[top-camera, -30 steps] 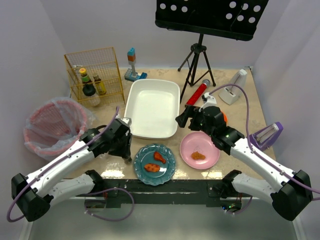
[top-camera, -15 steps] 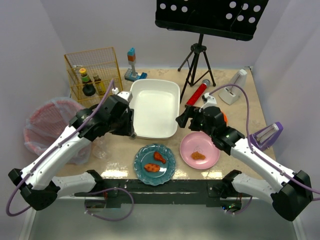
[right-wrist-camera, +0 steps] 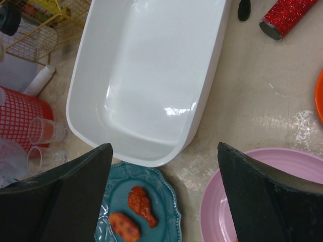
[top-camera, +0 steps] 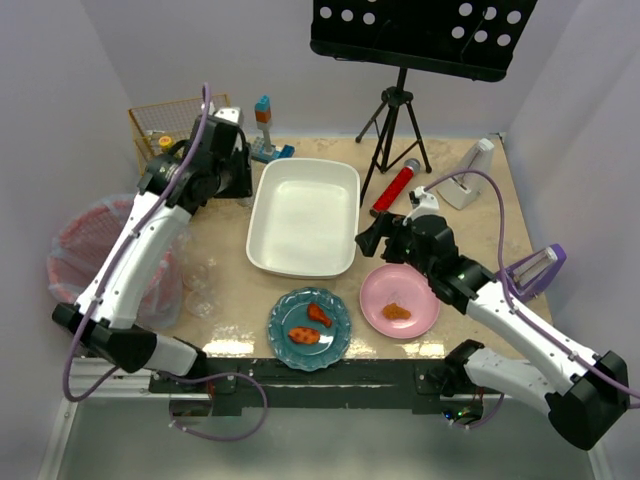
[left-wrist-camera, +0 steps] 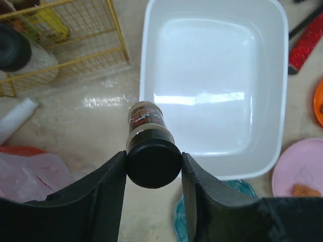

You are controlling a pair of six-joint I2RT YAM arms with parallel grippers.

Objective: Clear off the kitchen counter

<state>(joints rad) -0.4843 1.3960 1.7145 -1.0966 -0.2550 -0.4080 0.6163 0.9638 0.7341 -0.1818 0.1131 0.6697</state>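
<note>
One jar (left-wrist-camera: 147, 126) in left tool (left-wrist-camera: 153, 160), clearest from wrist

Beige kitchen counter (top-camera: 235, 290) under white tub (top-camera: 303, 215), teal plate (top-camera: 332, 342), pink plate (top-camera: 378, 295)

The left arm (top-camera: 130, 260) is reaching far out from its base, its elbow lifting high and its wrist bending downward. The left gripper (left-wrist-camera: 153, 161) is pointing down, its jaws clamping the cap end of a small black-capped jar (left-wrist-camera: 153, 151), one finger pressing on each side. The right arm (top-camera: 510, 320) is lying low and extending diagonally inward. The right gripper (right-wrist-camera: 161, 156) is hovering with its jaws gaping wide, gripping nothing.
</note>
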